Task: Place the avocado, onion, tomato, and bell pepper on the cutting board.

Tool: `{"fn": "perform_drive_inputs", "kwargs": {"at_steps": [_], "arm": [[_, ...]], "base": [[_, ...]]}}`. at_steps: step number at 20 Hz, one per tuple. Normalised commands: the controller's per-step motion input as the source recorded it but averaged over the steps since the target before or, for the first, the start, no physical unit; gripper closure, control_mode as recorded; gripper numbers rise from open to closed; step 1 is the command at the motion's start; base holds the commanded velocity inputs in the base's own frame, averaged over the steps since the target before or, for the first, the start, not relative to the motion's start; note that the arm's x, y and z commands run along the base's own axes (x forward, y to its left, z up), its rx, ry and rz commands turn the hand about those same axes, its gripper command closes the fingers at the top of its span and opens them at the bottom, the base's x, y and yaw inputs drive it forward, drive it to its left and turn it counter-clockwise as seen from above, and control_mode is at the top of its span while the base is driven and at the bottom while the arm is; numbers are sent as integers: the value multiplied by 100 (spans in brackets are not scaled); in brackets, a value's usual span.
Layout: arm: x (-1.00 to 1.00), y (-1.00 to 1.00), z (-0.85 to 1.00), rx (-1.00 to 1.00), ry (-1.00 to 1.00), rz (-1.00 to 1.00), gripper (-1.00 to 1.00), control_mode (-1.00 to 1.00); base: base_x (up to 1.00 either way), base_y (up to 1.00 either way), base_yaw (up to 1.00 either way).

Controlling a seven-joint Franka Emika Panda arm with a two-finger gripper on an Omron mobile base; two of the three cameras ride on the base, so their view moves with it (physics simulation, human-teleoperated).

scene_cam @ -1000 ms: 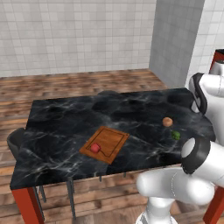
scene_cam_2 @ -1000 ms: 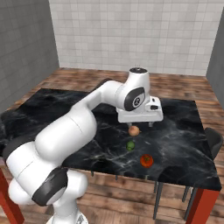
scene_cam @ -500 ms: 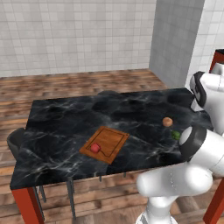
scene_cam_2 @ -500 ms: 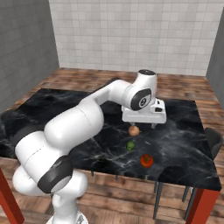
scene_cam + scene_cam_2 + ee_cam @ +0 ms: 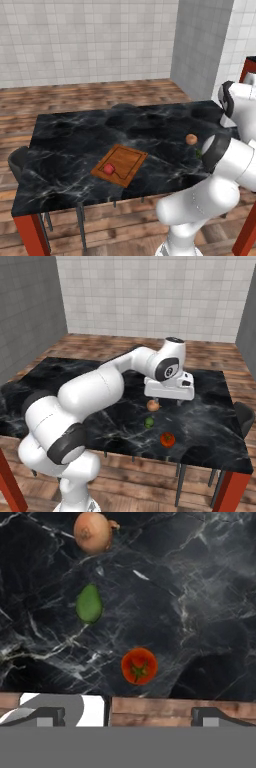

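Two dark fingertips of my claw point(image 5: 127, 714) stood wide apart at the bottom of the hand view, released and grasping nothing. In the right base view my claw point(image 5: 169, 402) hung above the tabletop point(image 5: 210, 421), over the near right part of it, with my white arm reaching out to it from the lower left. Looking along the claw, I saw three pieces of produce lying apart from one another on the black marbled tabletop point(image 5: 200, 602): the tomato point(image 5: 139, 666) nearest my fingertips, orange-red with a green star on top; the avocado point(image 5: 89, 603) beyond it and to the left; and the onion point(image 5: 92, 532) farther on, at the top edge of that view. From the right base view, the onion point(image 5: 153, 405) sat just below my claw, the avocado point(image 5: 149, 422) nearer the tabletop's front edge, and the tomato point(image 5: 167, 439) nearest that edge. In the left base view, the onion point(image 5: 191, 139) lay toward the tabletop's right end, with my arm covering the area just beside it. The cutting board point(image 5: 125, 162) lay well apart from those three, near the middle of the tabletop's front edge, turned at an angle. One small red piece, the bell pepper point(image 5: 109, 169), sat on the board's near left corner.
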Motion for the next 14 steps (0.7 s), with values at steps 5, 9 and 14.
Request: {"fn": "perform_drive_inputs", "kwargs": {"at_steps": [5,9,14], "arm": [[0,-7,-13,2,4,0,-100,-100],[0,0,-17,1,3,0,-100,-100],[7,0,-18,1,2,0,-100,-100]], "base": [[0,0,0],[0,0,0],[0,0,0]]}}
